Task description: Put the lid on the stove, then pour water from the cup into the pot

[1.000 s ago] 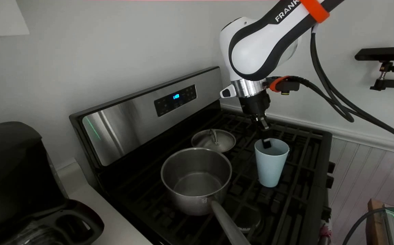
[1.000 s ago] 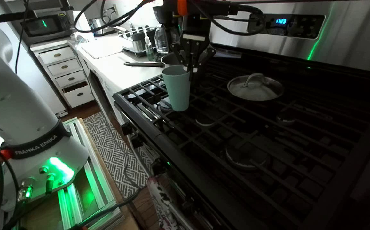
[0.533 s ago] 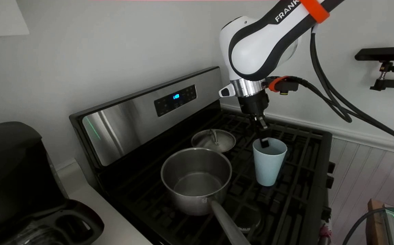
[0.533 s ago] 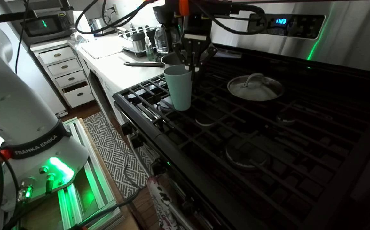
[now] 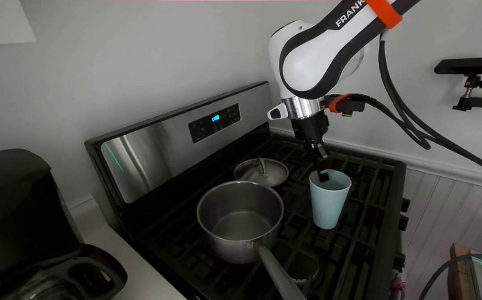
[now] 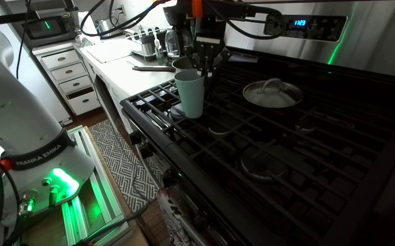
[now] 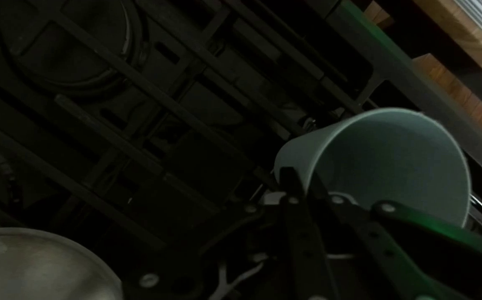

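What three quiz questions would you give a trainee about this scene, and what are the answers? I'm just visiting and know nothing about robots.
1. True or false: the lid lies on the stove, not on the pot.
2. Fill the gap: the stove's digital display glows ____.
3. Pick one: what is the robot's gripper pinching?
A) the lid
B) the pot's long handle
C) the cup

Key:
1. True.
2. Blue.
3. C, by its wall at the rim: one finger inside, one outside.
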Action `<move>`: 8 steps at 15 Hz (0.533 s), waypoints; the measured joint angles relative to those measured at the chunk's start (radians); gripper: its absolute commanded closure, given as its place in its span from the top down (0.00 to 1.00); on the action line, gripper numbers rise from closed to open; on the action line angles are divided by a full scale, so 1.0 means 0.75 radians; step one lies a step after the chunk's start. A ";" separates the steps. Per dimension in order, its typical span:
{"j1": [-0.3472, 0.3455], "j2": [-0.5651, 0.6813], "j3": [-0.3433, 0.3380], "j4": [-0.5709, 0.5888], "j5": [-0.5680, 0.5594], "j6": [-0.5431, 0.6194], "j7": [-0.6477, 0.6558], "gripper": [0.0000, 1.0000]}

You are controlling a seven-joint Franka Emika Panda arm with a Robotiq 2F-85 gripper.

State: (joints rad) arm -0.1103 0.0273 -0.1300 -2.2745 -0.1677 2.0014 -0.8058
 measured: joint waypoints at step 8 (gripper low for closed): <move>0.000 0.000 0.001 0.000 0.000 0.000 -0.026 0.92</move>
State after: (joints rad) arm -0.1103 0.0273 -0.1293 -2.2745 -0.1677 2.0012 -0.8250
